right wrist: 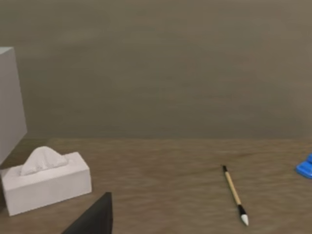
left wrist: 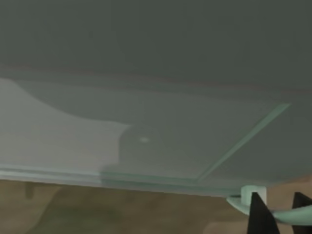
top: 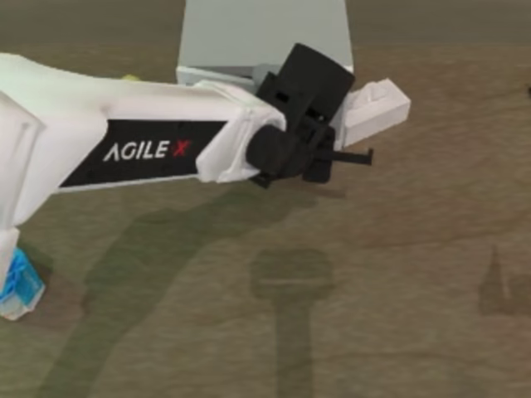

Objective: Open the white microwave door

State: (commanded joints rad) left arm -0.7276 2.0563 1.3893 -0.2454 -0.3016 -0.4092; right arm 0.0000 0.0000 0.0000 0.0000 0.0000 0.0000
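A: Overhead, what is sitting nearest?
B: My left arm (top: 124, 141), its left gripper (top: 353, 156) reaching just in front of the white microwave (top: 264, 37).
A: And at the left wrist?
B: Two dark fingertips (left wrist: 257, 214) are straddling the handle (left wrist: 253, 195) of the microwave door (left wrist: 146, 136); whether they are clamping it, I cannot tell.
A: Right wrist?
B: It is showing a tissue box (right wrist: 46, 180), a pen (right wrist: 235, 194) and a dark finger (right wrist: 95, 218).

Dim even light, soft arm shadows on table (top: 398, 332), mild blur
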